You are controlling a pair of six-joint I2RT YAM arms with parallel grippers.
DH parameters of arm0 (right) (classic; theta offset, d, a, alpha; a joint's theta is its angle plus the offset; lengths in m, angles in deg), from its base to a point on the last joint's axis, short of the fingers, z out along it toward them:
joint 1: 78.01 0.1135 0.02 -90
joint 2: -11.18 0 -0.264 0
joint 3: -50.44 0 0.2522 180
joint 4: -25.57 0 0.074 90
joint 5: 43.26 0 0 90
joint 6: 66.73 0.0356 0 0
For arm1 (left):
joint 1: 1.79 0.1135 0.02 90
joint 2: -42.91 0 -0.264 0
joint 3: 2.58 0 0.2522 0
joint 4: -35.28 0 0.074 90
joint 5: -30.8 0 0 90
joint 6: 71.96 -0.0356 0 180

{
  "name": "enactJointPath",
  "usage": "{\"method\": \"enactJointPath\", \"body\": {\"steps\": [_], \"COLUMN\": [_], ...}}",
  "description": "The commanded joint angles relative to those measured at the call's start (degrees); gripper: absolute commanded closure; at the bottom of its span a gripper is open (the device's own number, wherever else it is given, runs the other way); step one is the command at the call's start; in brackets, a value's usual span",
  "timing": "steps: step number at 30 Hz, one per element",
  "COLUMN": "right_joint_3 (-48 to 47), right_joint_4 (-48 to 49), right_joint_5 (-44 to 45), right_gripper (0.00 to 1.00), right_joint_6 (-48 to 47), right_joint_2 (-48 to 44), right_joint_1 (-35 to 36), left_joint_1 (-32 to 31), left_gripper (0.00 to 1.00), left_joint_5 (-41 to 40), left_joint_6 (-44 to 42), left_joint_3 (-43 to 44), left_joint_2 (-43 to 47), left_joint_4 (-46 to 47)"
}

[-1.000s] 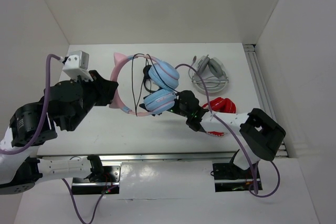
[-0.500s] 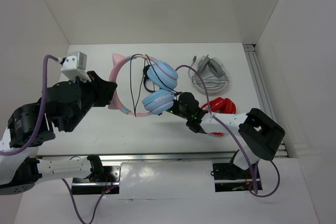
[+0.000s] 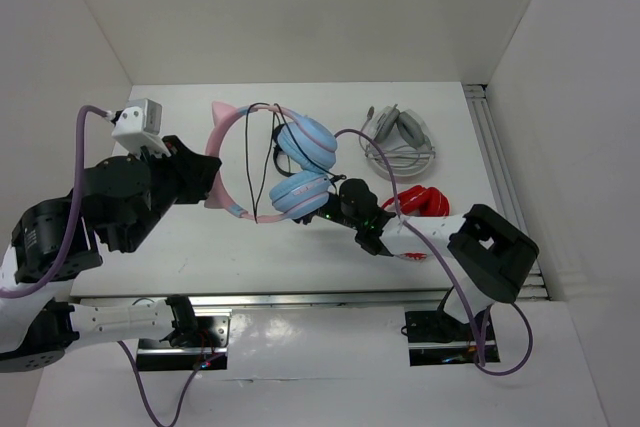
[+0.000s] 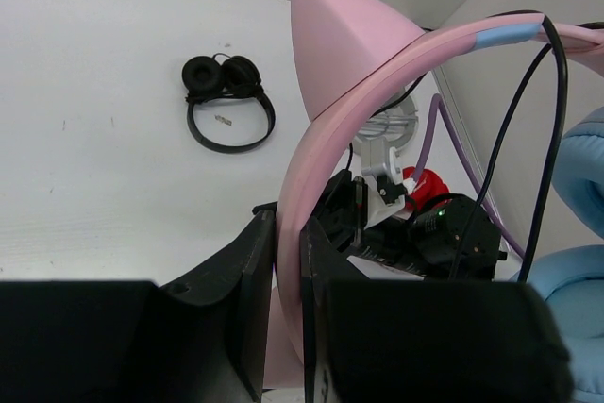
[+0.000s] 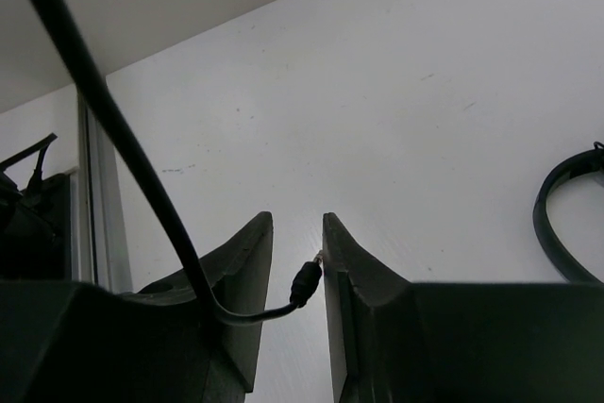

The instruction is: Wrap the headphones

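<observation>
Clamped in the left gripper [image 4: 286,233]: pink band of the headphones [image 3: 305,147], aloft over the table [image 3: 200,247]. At the right gripper [image 5: 296,233], fingers nearly met round the cable plug [image 5: 304,282] — pinched or not, cannot tell. Beyond, a small black pair [image 4: 226,101] lying flat.

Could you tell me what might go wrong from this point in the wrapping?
The right gripper has only the plug of the cable between its fingertips, so it may slip out under tension. The left gripper pinches just the thin pink headband; the headphones might twist in that grip as the cable is pulled.
</observation>
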Motion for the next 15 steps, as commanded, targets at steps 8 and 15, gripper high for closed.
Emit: {"method": "enactJointPath", "body": {"steps": [8,15], "right_joint_3": [1.1,0.6], "right_joint_4": [3.8,3.8], "right_joint_5": [-0.6,0.0], "right_gripper": [0.81,0.97], "right_joint_6": [0.0,0.0], "right_joint_2": [0.2,-0.3], "right_joint_1": [-0.7,-0.7], "left_joint_1": [-0.2,-0.2], "left_gripper": [1.0,1.0], "left_joint_5": [-1.0,-1.5], "left_joint_6": [2.8,3.4], "left_joint_3": [3.0,3.0], "left_joint_2": [1.2,0.6], "left_joint_4": [6.0,6.0]}}
